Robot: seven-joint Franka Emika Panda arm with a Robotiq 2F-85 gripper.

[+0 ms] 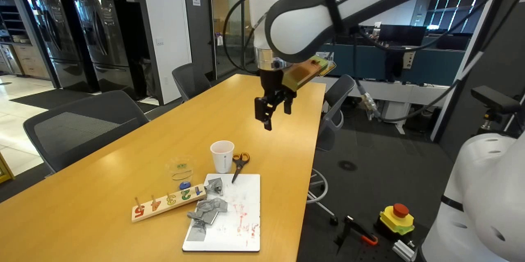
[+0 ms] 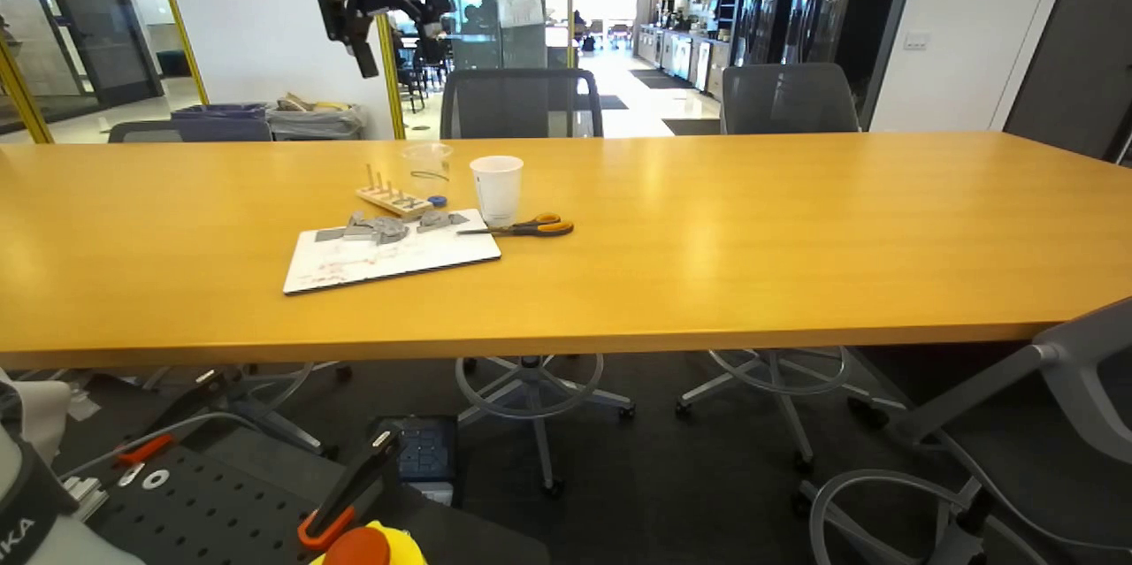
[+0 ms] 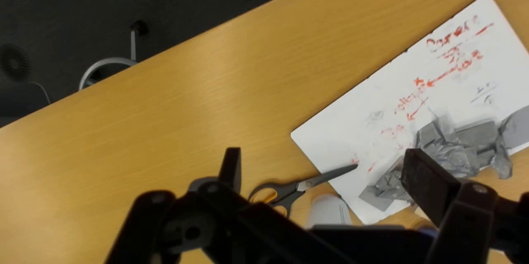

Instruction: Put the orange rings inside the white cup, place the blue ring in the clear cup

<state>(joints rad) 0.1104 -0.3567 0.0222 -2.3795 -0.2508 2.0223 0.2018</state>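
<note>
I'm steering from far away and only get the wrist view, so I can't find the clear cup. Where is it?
Observer: In both exterior views the clear cup stands on the table, close beside the blue ring.
Operator: Okay! My picture only has a bit of the white cup. Did it fall over?
Observer: No, both exterior views show it upright, mouth up.
Operator: And how high am I? Am I gonna bump it?
Observer: You're high up: in an exterior view, the pincer hangs well above the table, higher than the white cup's rim. A bump right now looks unlikely.
</note>
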